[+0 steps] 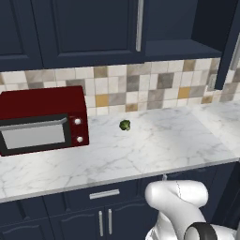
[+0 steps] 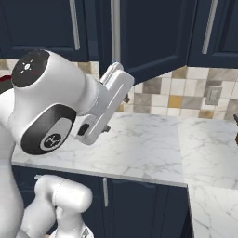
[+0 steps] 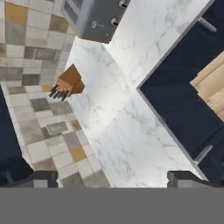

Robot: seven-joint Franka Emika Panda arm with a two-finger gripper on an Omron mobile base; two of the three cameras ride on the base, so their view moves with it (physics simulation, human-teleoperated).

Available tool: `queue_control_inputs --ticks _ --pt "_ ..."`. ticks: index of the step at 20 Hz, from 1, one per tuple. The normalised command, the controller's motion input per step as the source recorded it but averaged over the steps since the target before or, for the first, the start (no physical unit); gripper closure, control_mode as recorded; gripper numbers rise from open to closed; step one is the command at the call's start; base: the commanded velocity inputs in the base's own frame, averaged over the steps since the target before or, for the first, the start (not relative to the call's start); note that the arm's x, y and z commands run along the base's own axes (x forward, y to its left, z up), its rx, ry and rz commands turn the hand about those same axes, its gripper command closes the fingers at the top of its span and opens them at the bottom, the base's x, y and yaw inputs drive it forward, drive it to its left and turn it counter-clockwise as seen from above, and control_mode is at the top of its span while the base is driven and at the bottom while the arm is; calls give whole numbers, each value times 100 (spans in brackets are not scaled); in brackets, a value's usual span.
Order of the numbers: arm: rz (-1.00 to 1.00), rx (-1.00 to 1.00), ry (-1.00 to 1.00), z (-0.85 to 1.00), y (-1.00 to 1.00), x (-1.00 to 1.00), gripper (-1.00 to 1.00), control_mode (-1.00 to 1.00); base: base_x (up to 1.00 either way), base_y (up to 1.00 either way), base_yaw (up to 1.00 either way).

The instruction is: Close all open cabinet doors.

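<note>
White marble counter [image 1: 154, 145] runs along a wall of small beige, grey and ochre tiles [image 1: 140, 89], with navy base cabinets and drawer fronts [image 1: 104, 194] under it. On the left of the left base view a red microwave [image 1: 43, 121] with a grey window stands on the counter, and a small green piece of broccoli [image 1: 124, 125] lies alone to its right, well apart from it.

Above the counter hang the dark navy cabinet doors. In the left base view one closed door [image 1: 89, 28] with a long silver bar handle [image 1: 139, 26] sits flat with its neighbours, and to its right the cabinet is open: its dark inside [image 1: 208, 23] shows. An open door [image 1: 230, 51] is seen almost edge-on at the right border. In the right base view this open door [image 2: 153, 35] stands swung out over the counter, between closed doors on both sides, its handle [image 2: 115, 30] near its left edge.

The white arm bends across the left of the right base view, and its hand reaches up to just below the lower corner of the open door; I cannot tell if it touches.

In the hand view the gripper [image 3: 113, 178] has its two dark fingertips [image 3: 43, 178] far apart with nothing between them. Beyond them lie the marble counter, a wooden knife block [image 3: 69, 83] and a grey toaster [image 3: 94, 17].
</note>
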Motion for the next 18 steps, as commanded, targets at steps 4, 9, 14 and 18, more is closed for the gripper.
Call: queue_control_inputs --ticks 4,9,14,18 --pt "34 10 -9 1 -27 37 -100 -100 0 0 0" --pt "34 6 -21 1 -10 39 -100 -100 0 0 0" --pt "34 1 -27 3 -1 45 -100 -100 0 0 0" --pt "29 0 -27 3 0 52 -100 -100 0 0 0"
